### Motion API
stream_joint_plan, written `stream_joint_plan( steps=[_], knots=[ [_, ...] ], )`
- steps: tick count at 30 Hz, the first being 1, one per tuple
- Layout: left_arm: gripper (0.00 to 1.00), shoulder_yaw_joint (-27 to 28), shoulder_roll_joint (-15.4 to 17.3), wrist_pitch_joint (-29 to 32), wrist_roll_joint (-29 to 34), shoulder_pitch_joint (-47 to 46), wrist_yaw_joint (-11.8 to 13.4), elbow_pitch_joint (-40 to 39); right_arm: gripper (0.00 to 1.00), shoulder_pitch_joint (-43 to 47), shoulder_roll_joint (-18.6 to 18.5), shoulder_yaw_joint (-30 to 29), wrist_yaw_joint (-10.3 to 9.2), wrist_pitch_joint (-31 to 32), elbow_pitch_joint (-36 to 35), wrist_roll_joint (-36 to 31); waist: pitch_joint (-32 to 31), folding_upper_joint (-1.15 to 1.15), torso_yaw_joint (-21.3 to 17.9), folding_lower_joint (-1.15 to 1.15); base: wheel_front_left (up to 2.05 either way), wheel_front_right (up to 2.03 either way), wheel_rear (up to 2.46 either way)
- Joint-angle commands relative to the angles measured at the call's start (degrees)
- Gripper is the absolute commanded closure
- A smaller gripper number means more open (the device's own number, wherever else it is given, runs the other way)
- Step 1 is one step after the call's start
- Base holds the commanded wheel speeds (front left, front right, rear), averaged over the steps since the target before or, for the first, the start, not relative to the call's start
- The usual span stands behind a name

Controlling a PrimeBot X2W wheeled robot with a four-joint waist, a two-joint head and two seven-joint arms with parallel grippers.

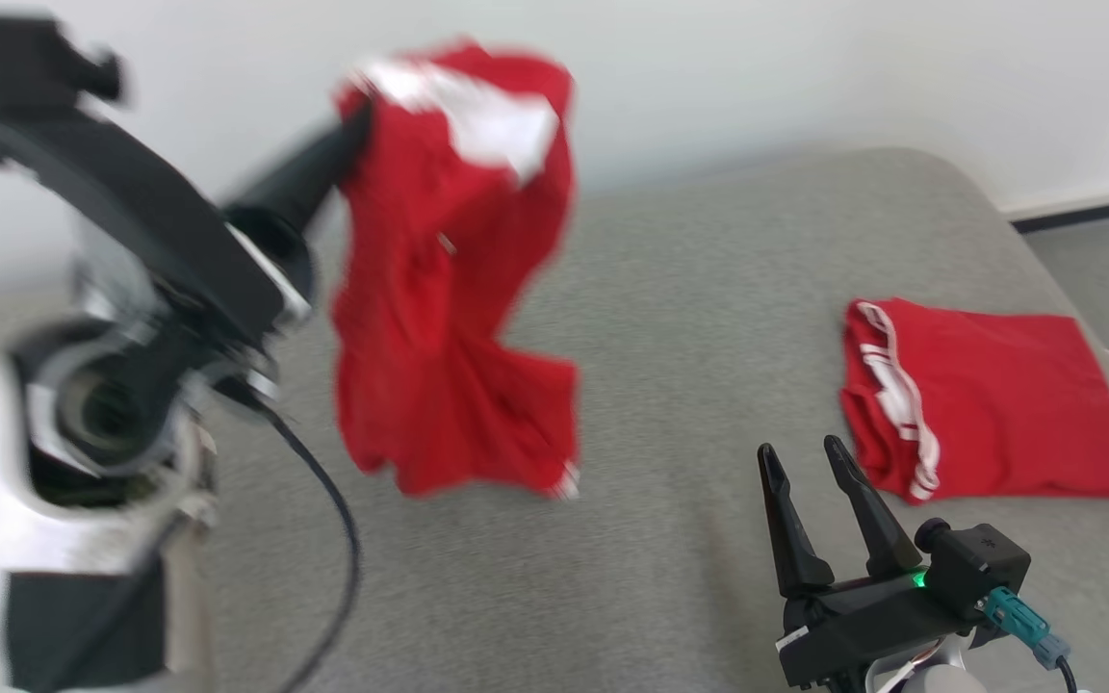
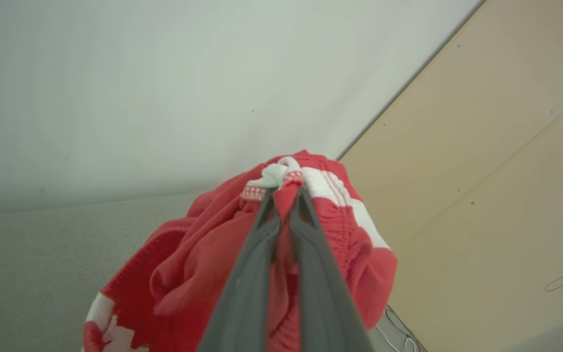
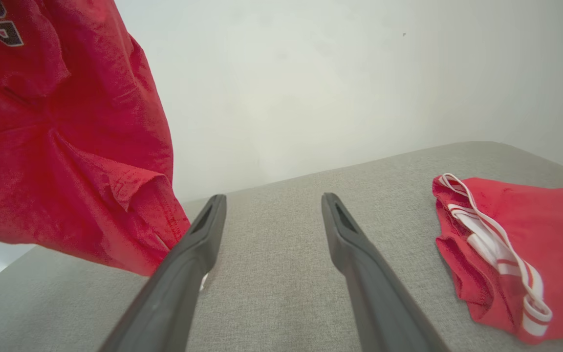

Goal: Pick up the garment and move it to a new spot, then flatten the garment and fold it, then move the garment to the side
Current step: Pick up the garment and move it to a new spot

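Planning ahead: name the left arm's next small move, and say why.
Probably lower the left gripper toward the bare grey cushion: it is shut on the hanging red garment, apart from the folded red garment, and the right gripper stands open, ready to flatten.

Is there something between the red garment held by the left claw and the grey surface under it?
Nothing visible. The garment hangs from the left claw over bare grey surface; the folded red cloth lies apart, to the right.
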Motion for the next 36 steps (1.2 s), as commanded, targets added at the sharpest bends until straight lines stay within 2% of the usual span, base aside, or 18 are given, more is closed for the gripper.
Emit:
stream_joint_plan(
  steps=[1,5,10,15,20,21,22,23,27,31,36],
  knots=[
    [1.0,-1.3,-0.4,-1.0,-0.1,2.2,-0.3,0.5,0.0,0.6,0.2,0.1,-0.14,-0.1,-0.1,0.1,0.6,0.0,-4.3,0.0,0.0,0.0,0.0],
    [1.0,-5.2,-0.8,-4.8,0.5,7.5,-0.7,4.0,0.0,-0.1,0.4,0.4,-0.14,0.0,-0.7,0.0,2.1,0.0,-6.7,0.0,0.0,0.0,0.0],
    [1.0,-7.1,-0.9,-11.0,2.9,12.3,-2.0,10.9,0.0,-0.9,0.6,0.3,-0.14,0.0,-1.0,0.0,3.6,0.0,-8.4,0.0,0.0,0.0,0.0],
    [1.0,-8.9,-0.9,-21.6,8.6,16.5,-3.0,20.9,0.0,-0.9,0.4,-0.9,-0.14,-0.1,-1.2,-0.7,4.8,0.0,-8.7,0.0,0.0,0.0,0.0],
    [1.0,-10.7,-0.1,-33.9,16.2,18.0,-3.5,29.3,0.0,-0.1,-0.3,-2.2,-0.14,0.3,-1.5,-1.4,4.9,0.0,-7.3,0.0,0.0,0.0,0.0],
    [0.75,-11.2,0.0,-36.2,17.6,18.1,-3.7,30.4,0.0,0.2,-0.4,-2.4,-0.14,0.4,-1.6,-1.5,4.8,0.0,-6.9,0.0,0.0,0.0,0.0],
    [0.23,-11.7,-0.1,-38.3,18.4,18.3,-4.1,31.6,0.0,0.5,-0.6,-2.8,-0.14,0.6,-1.8,-1.7,4.6,0.0,-6.3,0.0,0.0,0.0,0.0],
    [0.0,-11.7,-0.3,-40.1,18.5,18.6,-4.3,32.6,0.0,0.7,-0.7,-3.0,-0.14,0.8,-1.9,-1.8,4.4,0.0,-5.9,0.0,0.0,0.0,0.0],
    [0.0,-13.3,-0.6,-46.6,18.6,18.8,-5.6,33.9,0.0,1.4,-1.3,-4.1,-0.14,1.6,-2.6,-2.3,3.3,0.0,-3.4,0.0,0.0,0.0,0.0],
    [0.0,-14.2,-0.8,-53.5,19.0,20.2,-6.2,32.0,0.0,2.4,-2.1,-4.9,-0.14,2.6,-3.3,-2.8,2.2,0.0,-0.6,0.0,0.0,0.0,0.0],
    [0.0,-14.6,0.9,-60.5,23.2,23.8,-3.3,29.5,0.0,3.3,-3.8,-5.8,-0.14,3.8,-3.7,-3.7,0.7,0.0,2.3,0.0,0.0,0.0,0.0]
  ],
)
